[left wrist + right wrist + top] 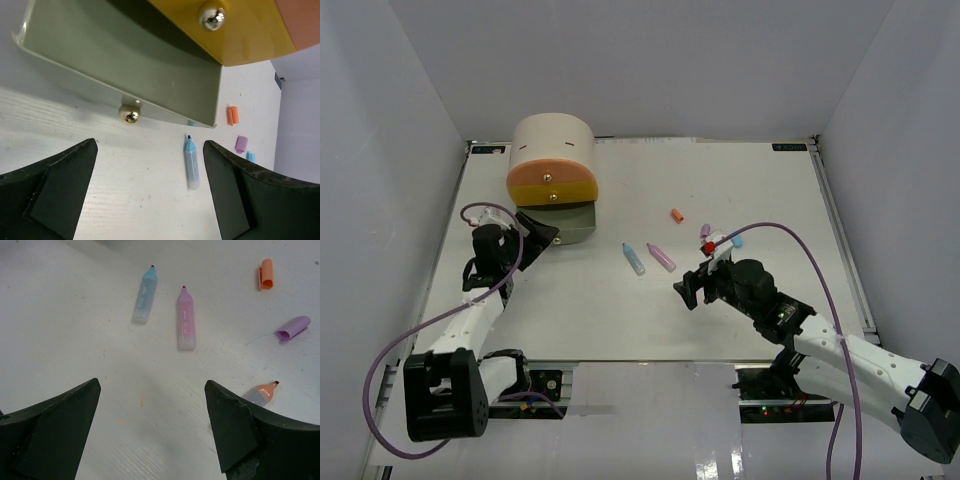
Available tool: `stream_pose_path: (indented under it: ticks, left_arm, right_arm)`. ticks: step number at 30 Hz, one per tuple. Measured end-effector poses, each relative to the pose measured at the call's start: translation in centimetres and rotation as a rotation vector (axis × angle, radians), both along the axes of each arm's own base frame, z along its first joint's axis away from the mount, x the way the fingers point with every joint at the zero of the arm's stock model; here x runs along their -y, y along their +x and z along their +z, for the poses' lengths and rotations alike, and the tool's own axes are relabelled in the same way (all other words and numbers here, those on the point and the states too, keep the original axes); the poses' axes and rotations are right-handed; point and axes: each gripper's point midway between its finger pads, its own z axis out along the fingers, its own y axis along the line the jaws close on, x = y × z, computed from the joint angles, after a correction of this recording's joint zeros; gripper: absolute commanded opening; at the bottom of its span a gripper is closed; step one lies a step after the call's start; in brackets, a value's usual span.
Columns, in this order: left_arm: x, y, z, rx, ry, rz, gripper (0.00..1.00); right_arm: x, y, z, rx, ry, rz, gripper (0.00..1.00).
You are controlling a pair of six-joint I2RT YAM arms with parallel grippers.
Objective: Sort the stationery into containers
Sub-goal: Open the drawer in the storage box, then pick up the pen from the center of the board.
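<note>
Grey-green smooth curved drawer (125,70) carries a shiny spherical knob (130,114).

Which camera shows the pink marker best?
The right wrist view: the pink marker lies whole and close up there, with its tip bare. The top view shows it only tiny, beside the blue marker. The left wrist view does not show it at all.

Cabinet (552,150) back left, bottom drawer (578,222) out in front; two markers (634,259) rightward, perhaps caps (677,214) beyond.
</note>
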Motion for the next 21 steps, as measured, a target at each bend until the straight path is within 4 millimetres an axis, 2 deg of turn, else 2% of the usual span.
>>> stream_pose_path:
  ticks: [5,9,12,15,18,21]
  left_arm:
    - [-0.9,-0.5,3.8,0.03,0.129,-0.026,0.98]
    - [-1.4,-1.3,5.3,0.054,0.225,-0.059,0.98]
    - [-1.5,-2.1,5.2,0.054,0.278,-0.086,0.98]
    - [-1.2,-2.5,4.5,0.048,0.306,-0.115,0.98]
    - [-0.8,-3.1,3.6,0.027,0.325,-0.141,0.98]
    - [-0.5,-3.3,3.8,0.035,0.34,-0.156,0.98]
  right_arm:
    - [1.5,1.3,-0.2,-0.059,-0.02,-0.157,0.96]
    - [3.3,2.2,-2.0,-0.152,-0.07,-0.312,0.99]
    - [4.8,2.2,-4.7,-0.251,-0.131,-0.419,1.0]
    - [6.2,1.7,-7.3,-0.338,-0.193,-0.504,0.93]
    - [7.0,1.2,-9.3,-0.403,-0.236,-0.566,0.91]
    - [7.6,0.9,-10.9,-0.451,-0.275,-0.613,0.87]
